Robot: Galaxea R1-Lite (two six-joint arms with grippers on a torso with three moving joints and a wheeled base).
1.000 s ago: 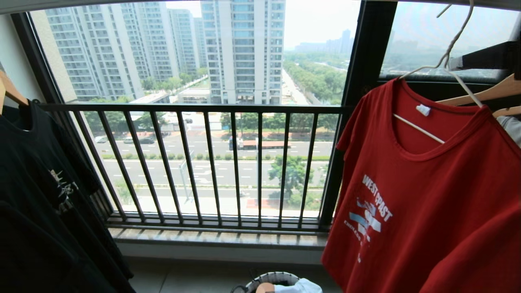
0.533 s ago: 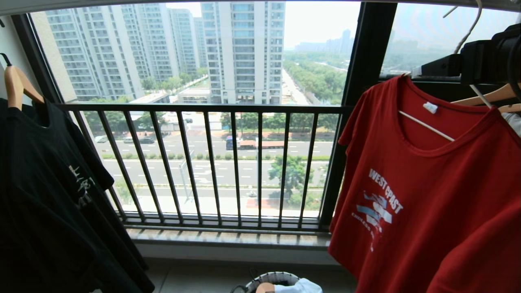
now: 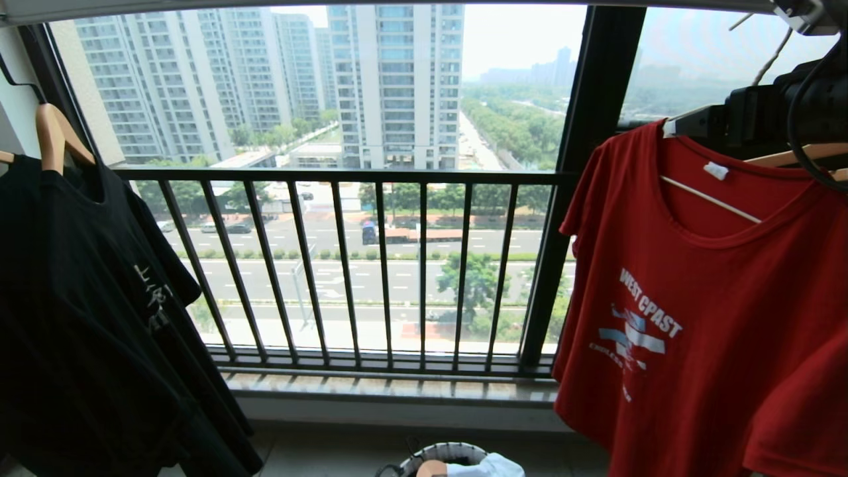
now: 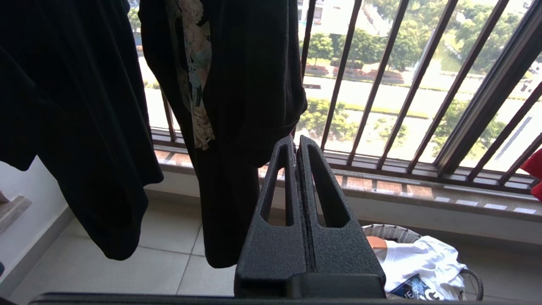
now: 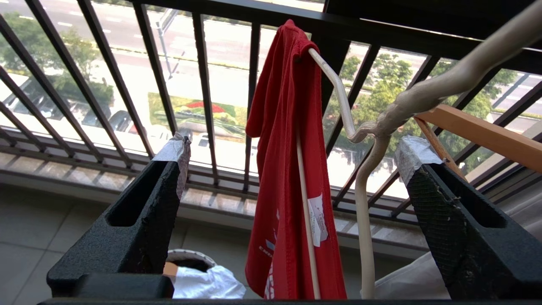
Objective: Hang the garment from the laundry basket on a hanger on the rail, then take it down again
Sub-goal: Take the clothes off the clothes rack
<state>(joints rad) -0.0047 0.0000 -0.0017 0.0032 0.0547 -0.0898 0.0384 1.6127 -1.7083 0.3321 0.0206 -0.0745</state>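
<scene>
Red garment (image 5: 292,169) on hanger (image 5: 364,127) between spread right pincer (image 5: 296,148) fingers.

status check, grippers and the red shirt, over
Right gripper open at white wire hanger neck, not gripping. Left gripper shut, parked low. Red T-shirt on hanger. Wooden hanger close beside.

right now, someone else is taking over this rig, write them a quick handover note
Right pincer: open, up at the white hanger, fingers either side of its twisted neck, gripping nothing.
Left pincer: shut, empty, parked low facing the window bars.
Red T-shirt: on the white hanger, up on the right by the wooden hangers.
Basket: on the floor below, a white shirt still inside.
Done: red T-shirt appears hung.
Left: grip the hanger, take it down again.
</scene>
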